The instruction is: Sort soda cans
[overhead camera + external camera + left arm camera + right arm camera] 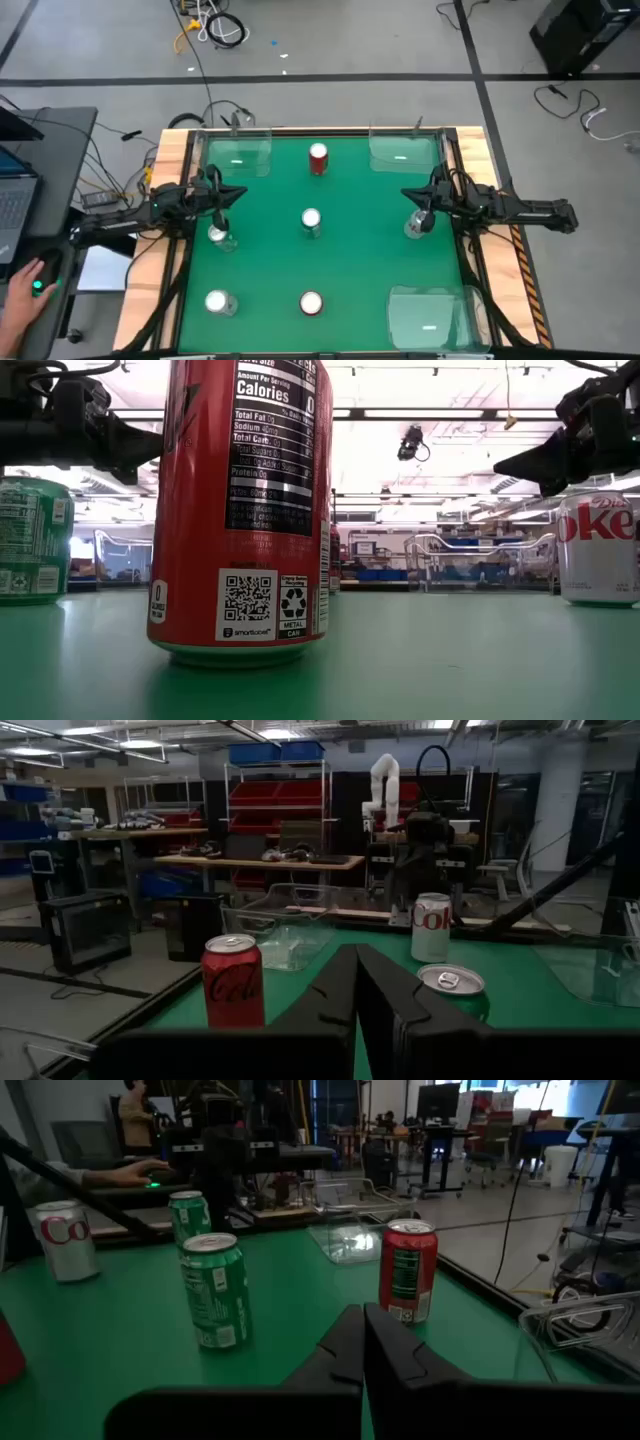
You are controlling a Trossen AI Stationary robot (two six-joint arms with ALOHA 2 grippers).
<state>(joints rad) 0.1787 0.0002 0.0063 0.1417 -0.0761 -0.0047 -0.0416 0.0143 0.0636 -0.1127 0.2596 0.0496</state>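
Observation:
Six cans stand upright on the green table. In the high view a red can (318, 158) is far centre, a green can (311, 222) in the middle, a green can (218, 236) on the left, a silver Diet Coke can (418, 225) on the right, a silver can (218, 302) near left and a red can (311, 303) near centre. My left gripper (238, 195) (357, 955) hangs shut just beyond the left green can. My right gripper (407, 195) (360, 1315) hangs shut just beyond the right silver can. Both are above the cans' height in the low view and touch nothing.
Clear plastic trays sit in the far left corner (238, 155), the far right corner (403, 152) and the near right corner (430, 315). Wooden rails edge the table. A person's hand (22, 290) rests at a desk off the table's left.

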